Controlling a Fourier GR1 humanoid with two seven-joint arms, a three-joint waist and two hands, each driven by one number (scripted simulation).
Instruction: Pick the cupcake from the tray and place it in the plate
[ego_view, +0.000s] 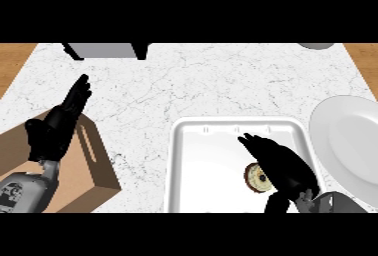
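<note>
A cupcake (256, 179) with a brown wrapper and pale top lies in the white tray (199, 165), toward its near right part. My right hand (284, 165) is over the tray, its straight fingers reaching past the cupcake's right side and hiding part of it; the thumb sits near the tray's front edge. The hand is open. The white plate (347, 140) stands to the right of the tray, partly cut off by the view's edge. My left hand (59, 125) rests open at the left, fingers pointing away.
A brown wooden board or box (88, 170) lies under my left forearm at the counter's left edge. A grey appliance (107, 50) stands at the back left. A pale round object (317, 45) shows at the back right edge.
</note>
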